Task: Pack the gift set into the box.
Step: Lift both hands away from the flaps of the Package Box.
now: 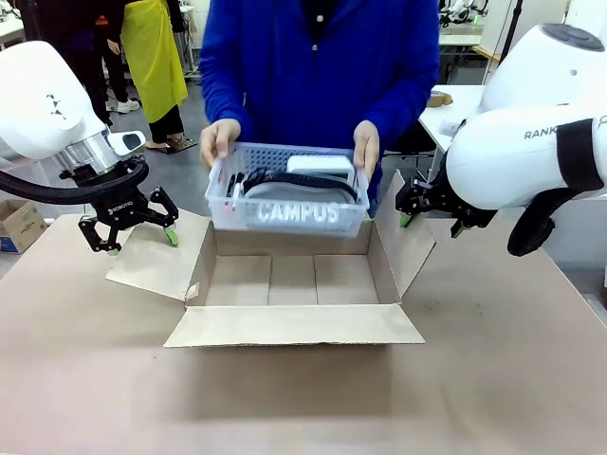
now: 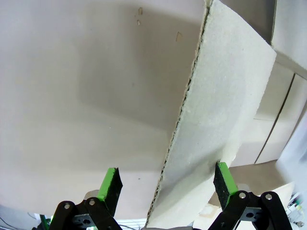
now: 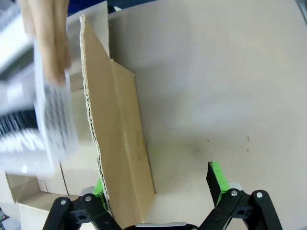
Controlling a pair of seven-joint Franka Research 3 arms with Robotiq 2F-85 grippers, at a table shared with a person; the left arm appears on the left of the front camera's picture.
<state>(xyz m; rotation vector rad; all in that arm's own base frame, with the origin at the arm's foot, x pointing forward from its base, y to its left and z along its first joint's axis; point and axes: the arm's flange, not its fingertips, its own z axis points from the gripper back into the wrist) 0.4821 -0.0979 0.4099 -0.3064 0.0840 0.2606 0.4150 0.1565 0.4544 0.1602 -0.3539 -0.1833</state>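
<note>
- The person's hands (image 1: pixel 220 140) hold the white basket (image 1: pixel 287 190), by its left and right ends, over the far edge of the open carton (image 1: pixel 292 284). The carton's floor shows free below it.
- Left gripper (image 1: pixel 128 237): spread wide, astride the left flap (image 1: pixel 156 261) edge.
- Right gripper (image 1: pixel 432 223): spread wide around the raised right flap (image 1: pixel 406 242); contact unclear.
- Near flap (image 1: pixel 294 325) sticks out above the table (image 1: pixel 493 379).

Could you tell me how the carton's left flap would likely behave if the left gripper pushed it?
The left flap is thin corrugated board hinged along one crease, so it would probably swing rather than resist. It looks light, and an off-centre push might bow it.
</note>
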